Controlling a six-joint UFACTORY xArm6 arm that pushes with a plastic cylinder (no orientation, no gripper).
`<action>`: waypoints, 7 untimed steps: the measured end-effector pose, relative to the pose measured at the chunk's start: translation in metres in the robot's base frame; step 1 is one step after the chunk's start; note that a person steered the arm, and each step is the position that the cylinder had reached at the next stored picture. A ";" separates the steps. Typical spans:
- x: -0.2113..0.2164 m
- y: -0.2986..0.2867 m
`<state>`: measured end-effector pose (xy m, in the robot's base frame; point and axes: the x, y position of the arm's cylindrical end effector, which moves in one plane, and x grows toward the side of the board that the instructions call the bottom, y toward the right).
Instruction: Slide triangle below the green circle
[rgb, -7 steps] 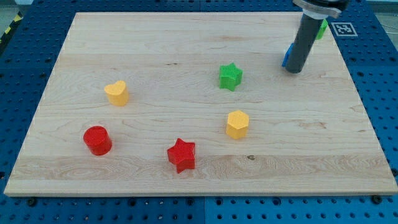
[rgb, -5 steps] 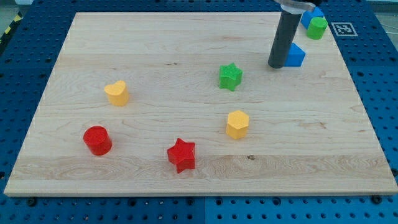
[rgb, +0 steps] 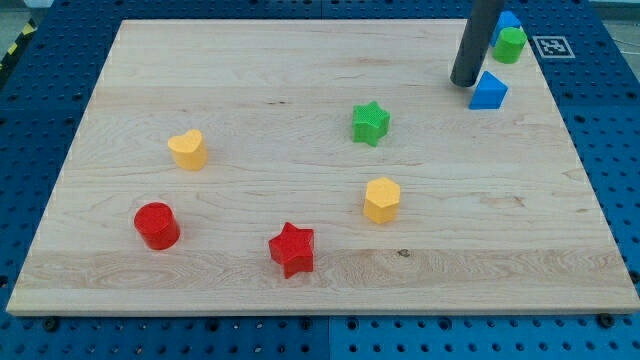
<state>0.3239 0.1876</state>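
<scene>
The blue triangle (rgb: 489, 91) lies near the board's top right. The green circle (rgb: 511, 45) stands above it and slightly to the right, close to the board's top edge. My tip (rgb: 464, 82) rests on the board just left of the triangle's upper part, very near it. The dark rod rises from there out of the view's top.
Another blue block (rgb: 508, 20) sits just above the green circle at the board's edge. A green star (rgb: 371, 123) lies left of the triangle. A yellow hexagon (rgb: 382, 199), red star (rgb: 292, 249), red circle (rgb: 156, 225) and yellow heart (rgb: 187, 149) lie lower and to the left.
My tip swung from the triangle's right side to its left, then towards the board's top edge. The blue triangle moved right and slightly down, now lying below the green circle.
</scene>
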 end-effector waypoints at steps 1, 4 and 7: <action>0.000 0.005; 0.038 -0.035; 0.031 0.002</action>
<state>0.3547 0.1893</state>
